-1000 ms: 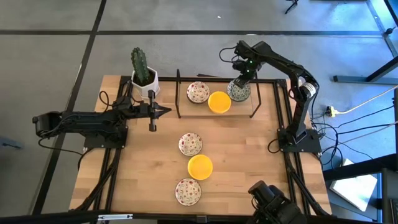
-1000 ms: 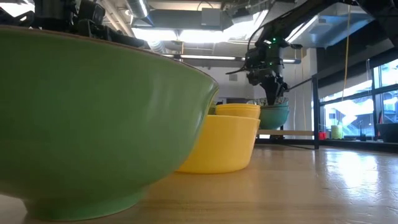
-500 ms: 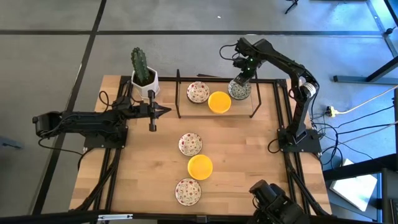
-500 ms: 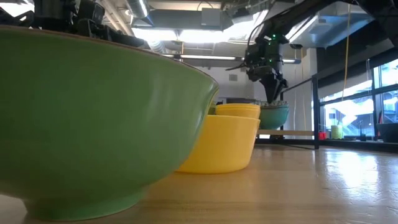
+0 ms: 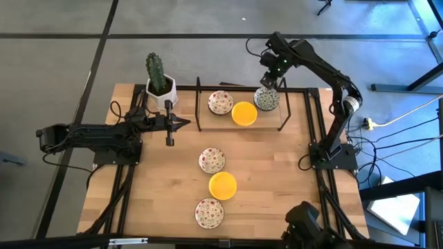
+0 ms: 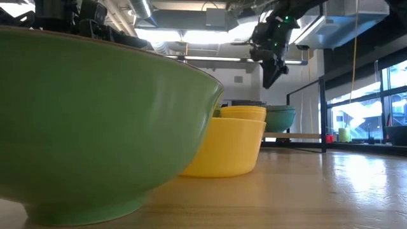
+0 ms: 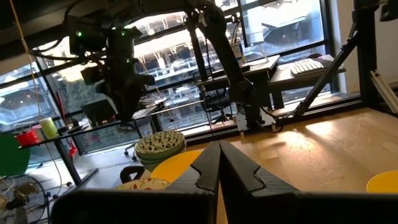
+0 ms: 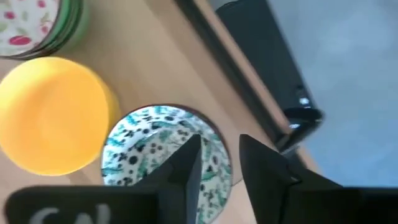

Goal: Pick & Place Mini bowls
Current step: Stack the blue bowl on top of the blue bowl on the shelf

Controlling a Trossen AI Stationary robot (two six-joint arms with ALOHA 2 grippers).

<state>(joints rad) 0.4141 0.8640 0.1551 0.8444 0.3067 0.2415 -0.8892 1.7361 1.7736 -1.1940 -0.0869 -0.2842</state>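
Above the white bowl with grey-green pattern point(image 5: 266, 100), the right pincer point(image 5: 266, 81) hangs released, holding nothing.

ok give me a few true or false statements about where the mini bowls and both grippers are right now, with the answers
1. The right gripper holds a bowl. False: it hangs empty above the grey-green patterned bowl, fingers parted.
2. Three bowls sit in a row at the table's far end. True: a red-speck bowl, a yellow bowl and the grey-green one.
3. The left gripper is over the yellow bowl in the near column. False: it waits at the table's left side, shut, beside the cactus pot.
4. Three more bowls lie in a column nearer the front edge. True: red-speck, yellow, red-speck.
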